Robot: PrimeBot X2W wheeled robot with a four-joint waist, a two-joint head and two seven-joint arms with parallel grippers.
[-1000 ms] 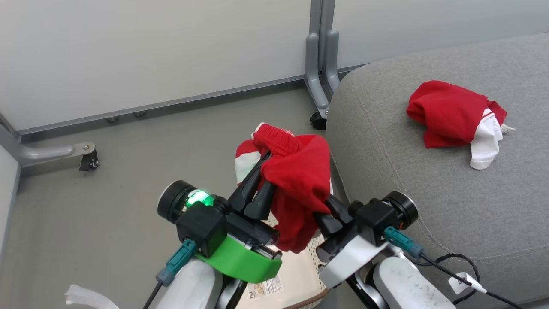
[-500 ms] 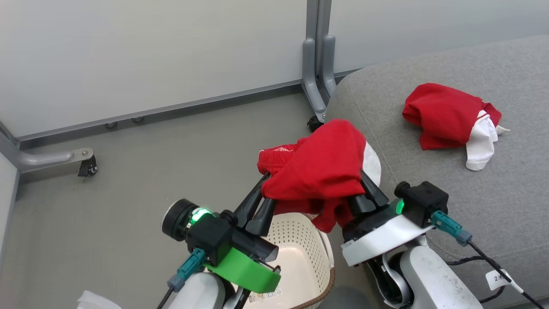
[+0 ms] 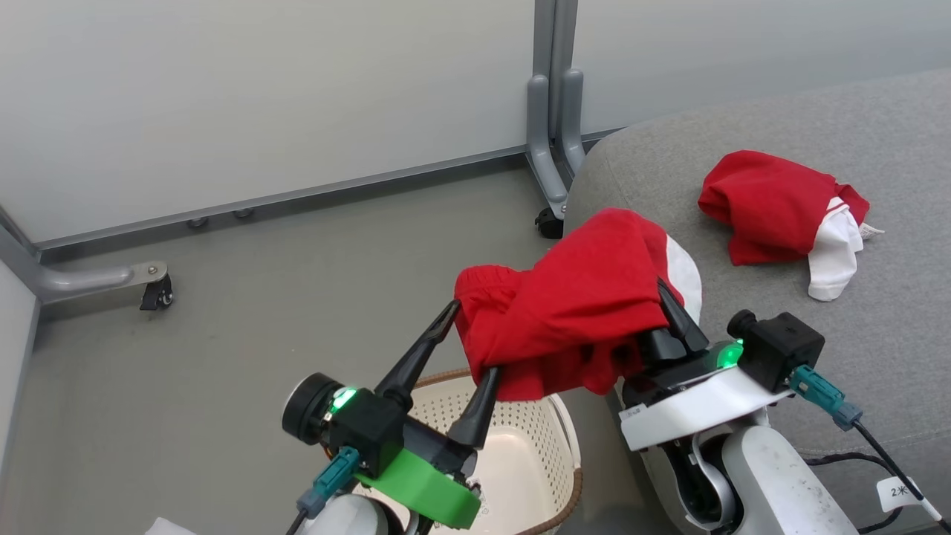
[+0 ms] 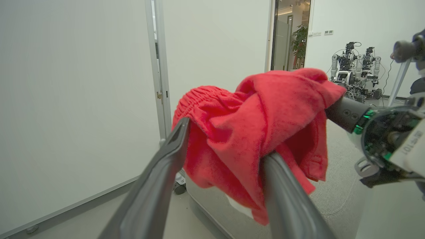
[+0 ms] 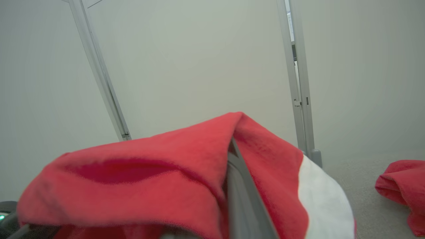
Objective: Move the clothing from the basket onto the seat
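Leaving the basket (image 3: 573, 475) looking empty, the second garment (image 3: 579, 312) hangs from the spread left fingers (image 3: 420, 349) to the right fingers (image 3: 676, 319), which pinch it at the edge of the seat (image 3: 854, 349). The first garment (image 3: 773, 208) already lies there, so only the drop remains. A second ago the left fingers pinched it too, above the basket.

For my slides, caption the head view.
Open left gripper, right gripper gripping soft red garment near cream perforated basket; second red garment on grey fabric seat.
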